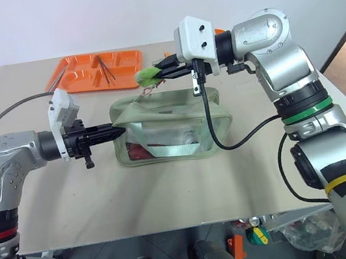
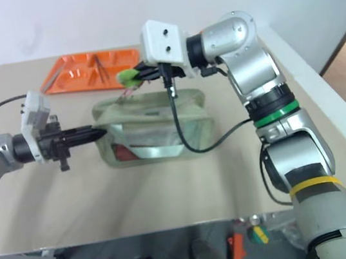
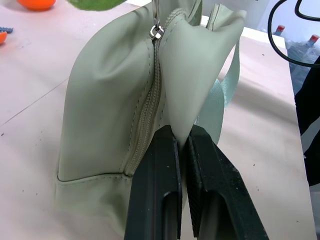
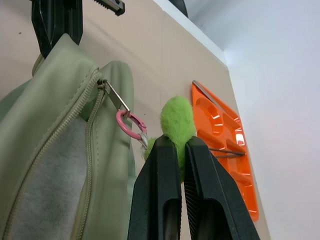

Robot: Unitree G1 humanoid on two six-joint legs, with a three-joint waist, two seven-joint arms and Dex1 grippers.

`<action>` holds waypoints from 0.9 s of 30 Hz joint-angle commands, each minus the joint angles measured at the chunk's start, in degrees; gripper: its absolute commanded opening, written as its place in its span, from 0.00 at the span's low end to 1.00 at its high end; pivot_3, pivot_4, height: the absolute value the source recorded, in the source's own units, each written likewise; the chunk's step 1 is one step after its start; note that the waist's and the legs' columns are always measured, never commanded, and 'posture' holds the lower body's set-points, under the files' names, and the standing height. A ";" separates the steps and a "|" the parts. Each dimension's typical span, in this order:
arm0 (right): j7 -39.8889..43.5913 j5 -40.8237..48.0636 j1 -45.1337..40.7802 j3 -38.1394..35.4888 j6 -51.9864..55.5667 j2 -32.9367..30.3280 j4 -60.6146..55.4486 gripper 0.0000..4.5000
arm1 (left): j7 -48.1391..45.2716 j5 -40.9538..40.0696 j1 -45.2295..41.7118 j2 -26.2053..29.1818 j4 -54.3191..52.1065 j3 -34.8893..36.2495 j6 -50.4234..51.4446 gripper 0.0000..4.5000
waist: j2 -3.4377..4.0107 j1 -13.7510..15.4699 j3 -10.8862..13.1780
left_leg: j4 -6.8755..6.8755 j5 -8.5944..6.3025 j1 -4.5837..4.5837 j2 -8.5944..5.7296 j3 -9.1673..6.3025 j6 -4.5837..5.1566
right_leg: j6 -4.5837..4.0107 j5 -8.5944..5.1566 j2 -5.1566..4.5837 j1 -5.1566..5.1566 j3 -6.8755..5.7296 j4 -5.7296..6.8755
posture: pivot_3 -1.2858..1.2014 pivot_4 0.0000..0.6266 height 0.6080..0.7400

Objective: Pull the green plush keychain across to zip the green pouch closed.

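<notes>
The pale green pouch [image 1: 173,129] lies in the middle of the table, with clear window panels and a green strap. My left gripper [image 1: 120,130] is shut on the fabric tab at the pouch's left end [image 3: 192,95] and holds it taut. The zipper [image 3: 145,120] runs up from that tab to the slider [image 3: 156,33]. Above the pouch's top left, my right gripper [image 1: 155,74] is shut on the lime-green plush keychain [image 1: 146,76]. A pink clip [image 4: 129,125] joins the keychain [image 4: 177,120] to the zipper pull.
An orange tray [image 1: 77,75] with thin utensils lies at the table's far left. A black cable [image 1: 215,129] hangs from my right wrist and drapes over the pouch's right side. The table's front edge is near.
</notes>
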 commanded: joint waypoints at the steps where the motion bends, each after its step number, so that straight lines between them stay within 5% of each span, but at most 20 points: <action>1: -0.96 -0.58 -2.78 -3.24 -0.20 -2.35 0.76 0.01 | -0.16 -0.26 -0.24 0.70 -0.04 0.75 -0.33 0.00 | 0.00 0.00 0.00 | 0.00 0.00 0.00 0.00 0.00 0.00 | 0.00 0.00 0.00 0.00 0.00 0.00 | 0.52 0.24 1.00; 11: -5.53 -2.16 -11.68 -2.12 -3.86 6.67 8.72 0.01 | -0.09 -0.21 -1.49 0.26 1.14 0.27 -0.45 0.00 | 0.02 0.05 0.01 | -0.03 0.00 0.02 0.15 -0.11 0.00 | -0.17 -0.02 0.07 -0.02 -0.01 0.03 | 0.52 0.24 1.00; 27: -1.19 -3.42 -7.79 -3.75 -7.16 -4.94 7.67 0.01 | 0.67 -0.99 -0.19 0.25 -0.19 0.50 -0.24 0.00 | 0.03 0.08 0.02 | -0.03 -0.06 -0.11 -0.04 -0.11 0.03 | -0.17 -0.05 -0.11 -0.03 -0.07 -0.03 | 0.52 0.24 1.00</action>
